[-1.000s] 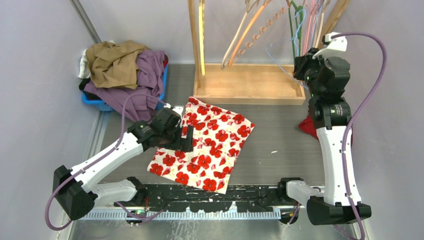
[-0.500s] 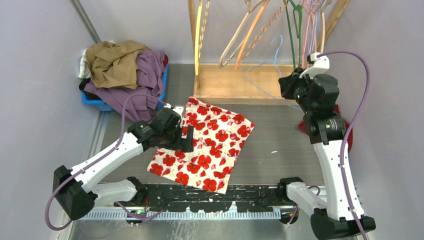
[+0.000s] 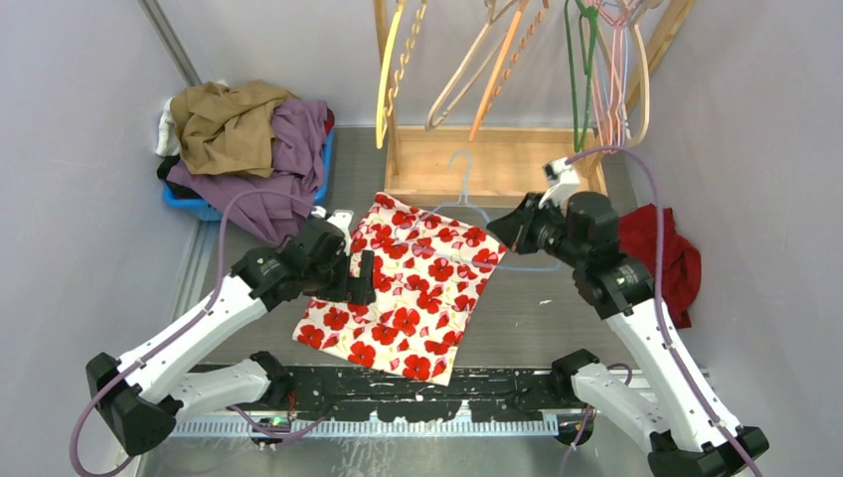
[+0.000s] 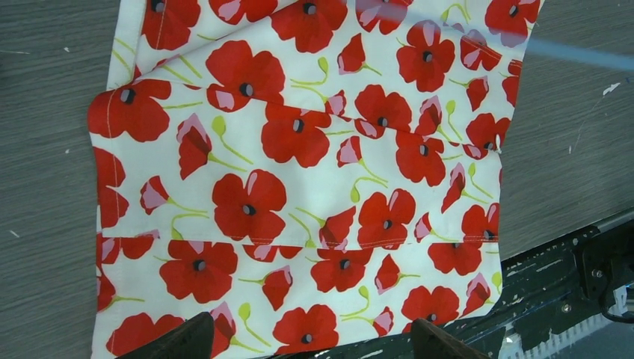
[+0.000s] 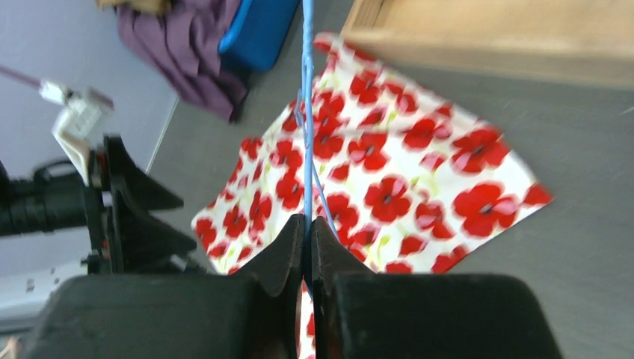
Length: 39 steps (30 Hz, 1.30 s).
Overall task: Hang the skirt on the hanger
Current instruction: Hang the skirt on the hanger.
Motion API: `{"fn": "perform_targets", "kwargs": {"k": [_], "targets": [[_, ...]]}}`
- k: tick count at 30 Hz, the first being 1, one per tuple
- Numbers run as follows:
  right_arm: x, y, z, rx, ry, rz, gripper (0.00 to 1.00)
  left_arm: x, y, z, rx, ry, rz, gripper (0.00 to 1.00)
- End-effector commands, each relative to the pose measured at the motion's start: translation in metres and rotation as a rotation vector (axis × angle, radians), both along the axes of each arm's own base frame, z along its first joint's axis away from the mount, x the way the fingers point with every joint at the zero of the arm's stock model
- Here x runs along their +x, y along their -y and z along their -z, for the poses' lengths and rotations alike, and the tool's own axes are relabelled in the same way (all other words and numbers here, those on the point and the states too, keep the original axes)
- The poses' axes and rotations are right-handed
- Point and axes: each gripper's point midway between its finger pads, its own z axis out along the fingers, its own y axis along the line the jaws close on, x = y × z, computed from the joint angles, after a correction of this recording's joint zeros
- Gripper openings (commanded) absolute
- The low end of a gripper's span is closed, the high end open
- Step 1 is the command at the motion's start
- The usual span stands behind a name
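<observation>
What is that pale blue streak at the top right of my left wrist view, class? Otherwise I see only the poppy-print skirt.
Observer: It's a light blue wire hanger, held over the skirt's far edge.
Operator: What is holding it?
Observer: The right claw, shut on its wire.
Operator: Are there any other hangers?
Observer: Several more hang from the wooden rack beyond the skirt.

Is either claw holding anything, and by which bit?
The right claw pinches the light blue hanger by its thin wire frame. The left claw is open, holding nothing.
</observation>
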Motion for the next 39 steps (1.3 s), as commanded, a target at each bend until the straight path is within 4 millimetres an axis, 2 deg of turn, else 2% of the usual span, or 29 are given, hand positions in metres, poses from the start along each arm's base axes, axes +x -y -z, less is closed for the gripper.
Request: {"fn": "perform_targets", "kwargs": {"k": [1,4,11,18,19,25,31,39], "targets": [[-0.022,-0.035,0.006,0.145,-0.012,-0.108,0.02,0.001,-0.009,-0.028,-0.015,0.065,-0.019,0.98],[-0.036,-0.052,0.019,0.21,-0.035,-0.151,0.01,-0.004,-0.014,-0.033,-0.018,0.064,-0.024,0.98],[-0.058,-0.083,0.033,0.349,-0.029,-0.189,0.02,-0.015,-0.027,-0.037,-0.01,0.064,-0.047,0.97],[-0.093,-0.135,0.069,0.311,-0.051,-0.258,0.02,-0.025,-0.034,-0.037,-0.004,0.047,-0.047,0.93],[-0.107,-0.146,0.074,0.303,-0.05,-0.288,0.01,-0.027,-0.035,-0.037,-0.003,0.045,-0.044,0.93],[-0.136,-0.179,0.094,0.264,0.019,-0.26,0.01,-0.035,-0.036,-0.03,0.0,0.012,-0.033,0.9],[-0.148,-0.199,0.114,0.24,0.059,-0.218,0.01,-0.04,-0.039,-0.025,0.007,-0.004,-0.029,0.88],[-0.163,-0.202,0.136,0.165,0.118,-0.111,0.01,-0.041,-0.04,-0.019,0.009,-0.015,-0.031,0.88]]}}
